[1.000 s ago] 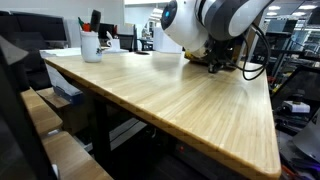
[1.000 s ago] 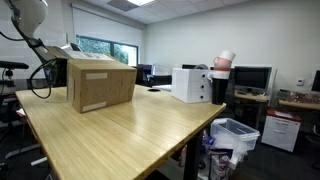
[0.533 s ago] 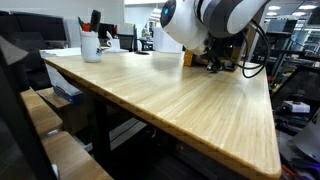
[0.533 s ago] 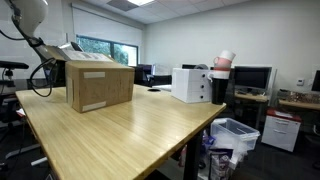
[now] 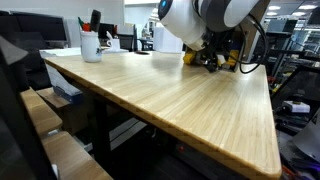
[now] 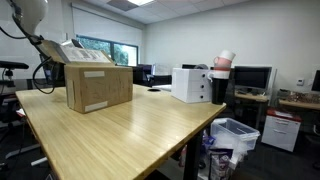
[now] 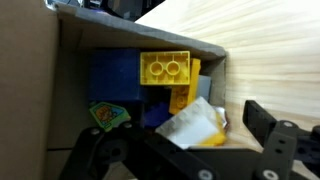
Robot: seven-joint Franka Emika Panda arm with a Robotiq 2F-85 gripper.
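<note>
My gripper (image 7: 180,135) hangs open in front of the open side of a cardboard box (image 6: 98,82). Inside the box lie a yellow studded brick (image 7: 165,68), a blue block (image 7: 110,80), a small green item (image 7: 108,117) and a white-and-yellow packet (image 7: 195,125). The packet lies loose between my two black fingers (image 7: 272,132), which do not press on it. In an exterior view the gripper (image 5: 213,60) sits under the white arm (image 5: 195,18) at the far end of the table, with the box (image 5: 190,57) mostly hidden behind it.
The box stands on a long wooden table (image 5: 180,100). A white cup of pens (image 5: 91,44) is at its far corner. A white box-shaped machine (image 6: 190,84), monitors (image 6: 251,78) and a bin (image 6: 235,135) stand beyond the table's edge.
The arm has lifted slightly at the box and the gripper stands a little higher. The cardboard box has shifted slightly.
</note>
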